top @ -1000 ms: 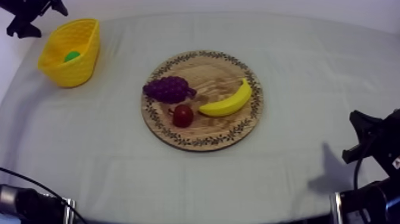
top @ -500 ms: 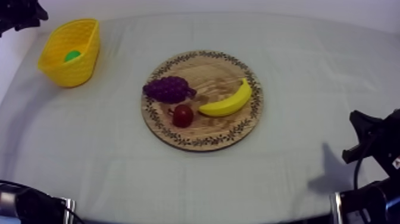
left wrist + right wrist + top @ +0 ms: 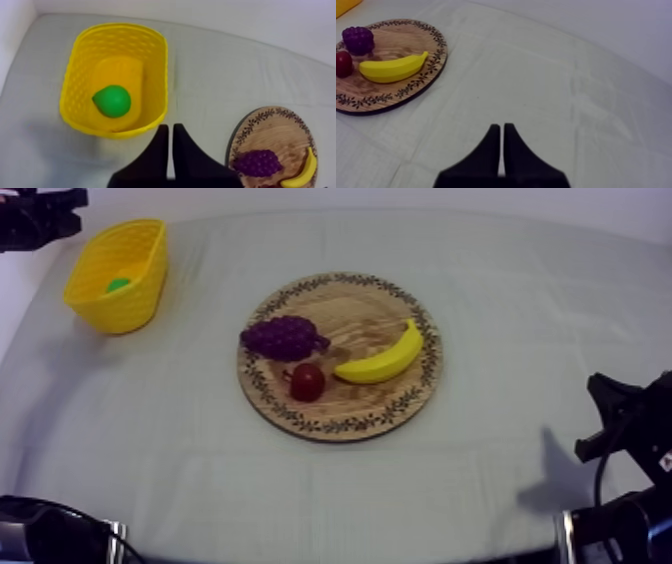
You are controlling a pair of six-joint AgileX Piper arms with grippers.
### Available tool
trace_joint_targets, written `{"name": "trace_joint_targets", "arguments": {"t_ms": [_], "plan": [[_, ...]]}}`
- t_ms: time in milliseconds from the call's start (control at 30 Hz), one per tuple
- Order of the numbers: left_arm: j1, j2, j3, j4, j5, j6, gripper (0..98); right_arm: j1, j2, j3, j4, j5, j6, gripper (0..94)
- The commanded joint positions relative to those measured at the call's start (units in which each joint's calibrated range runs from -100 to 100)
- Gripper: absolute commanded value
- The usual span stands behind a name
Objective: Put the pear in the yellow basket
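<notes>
Well, from above the pear is a green patch behind the wall of the yellow basket, while my left wrist view looks straight in: it lies whole on the basket floor, just ahead of my left gripper, jaws clenched on nothing. My right gripper, likewise clenched and empty, hangs over bare cloth, the wooden board well to its left. The basket sits near the cloth's edge; open cloth separates it from the board.

Bare cloth between yellow basket and wooden board; passage wide.
</notes>
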Motion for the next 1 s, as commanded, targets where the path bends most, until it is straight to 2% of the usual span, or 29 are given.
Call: {"name": "trace_joint_targets", "arguments": {"t_ms": [0,100,133,267,433,600,767,900,967], "plan": [[1.9,-5.5,10.8,-2.17,-9.3,-1.4,0.3,0.0,0.0,0.0,0.0,0.0,0.0,0.4],[4.6,-12.1,21.0,-7.27,-17.6,0.7,0.2,0.0,0.0,0.0,0.0,0.0,0.0,0.4],[5.1,-14.4,24.4,-8.41,-20.1,1.0,0.1,0.0,0.0,0.0,0.0,0.0,0.0,0.4],[6.2,-23.3,36.0,-10.67,-25.4,1.6,0.1,0.0,0.0,0.0,0.0,0.0,0.0,0.4],[6.4,-34.5,47.6,-12.99,-25.2,3.0,0.1,0.0,0.0,0.0,0.0,0.0,0.0,0.4],[6.5,-46.5,58.1,-13.59,-24.4,2.2,0.2,0.0,0.0,0.0,0.0,0.0,0.0,0.4],[6.8,-56.5,64.2,-13.32,-22.4,1.5,0.0,0.0,0.0,0.0,0.0,0.0,0.0,0.4],[6.9,-63.3,66.1,-11.49,-19.4,-0.3,0.0,0.0,0.0,0.0,0.0,0.0,0.0,0.4],[6.5,-66.5,67.0,-9.40,-18.1,-2.9,0.0,0.0,0.0,0.0,0.0,0.0,0.0,0.4]]}}
